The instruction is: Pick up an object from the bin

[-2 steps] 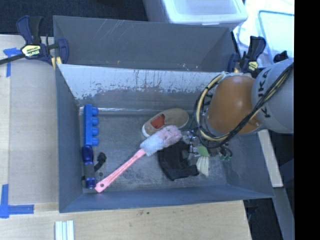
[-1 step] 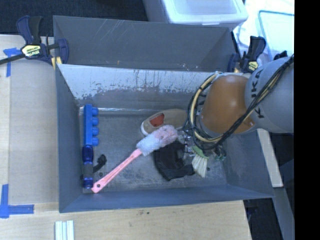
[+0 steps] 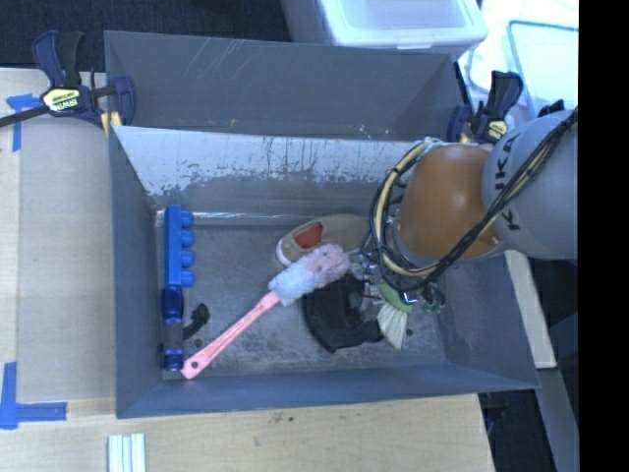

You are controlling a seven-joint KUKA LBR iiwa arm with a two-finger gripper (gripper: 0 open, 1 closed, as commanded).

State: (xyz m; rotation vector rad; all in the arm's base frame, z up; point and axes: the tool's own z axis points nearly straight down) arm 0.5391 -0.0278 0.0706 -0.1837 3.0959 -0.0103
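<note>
Claw (image 3: 378,288) hangs just beside pink brush (image 3: 257,314) and black cloth (image 3: 339,324).

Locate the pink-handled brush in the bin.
The pink-handled brush lies diagonally on the bin floor, handle end by the blue block strip at the view's left, fluffy head beside the black cloth.

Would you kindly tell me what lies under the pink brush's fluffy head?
The fluffy head overlaps a black lump; a beige thing lies behind. Directly beneath is hidden.

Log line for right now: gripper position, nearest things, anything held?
gripper: low at bin right, above black crumpled thing | nearby: pink-handled brush, beige shoe | left wall: blue block | held: cannot tell
</note>
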